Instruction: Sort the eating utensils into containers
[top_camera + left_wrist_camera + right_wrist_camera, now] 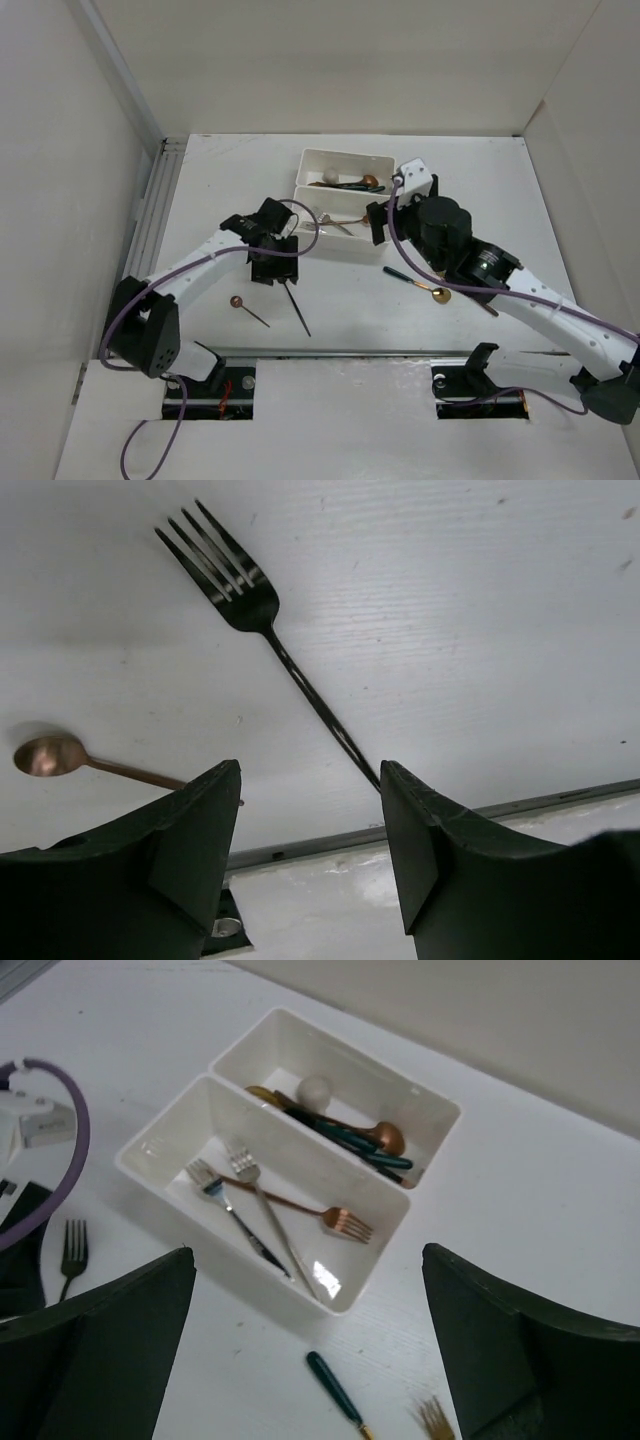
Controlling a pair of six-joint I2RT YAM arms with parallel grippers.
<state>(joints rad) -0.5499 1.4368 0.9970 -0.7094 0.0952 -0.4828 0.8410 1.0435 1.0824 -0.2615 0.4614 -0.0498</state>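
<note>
The bench [480, 180] and both trays [345, 1068] were plain white. One loose fork [250, 600] was black and a spoon [45, 755] copper. Tray forks were copper [345, 1222] and silver [243, 1167]. Another spoon [418, 283] had a green handle and gold bowl. The left tool [310, 775] and right tool [308, 1252] were black, and the cable [80, 1130] purple.

- Bright, diffuse light overall; white table [340, 300] near washed out, shadows soft and faint.
- Left wrist: black fork [250, 600] sharp, near fingers [190, 850] dark, soft-edged.
- Right wrist: small glare patch on near tray [325, 1272] floor.
</note>
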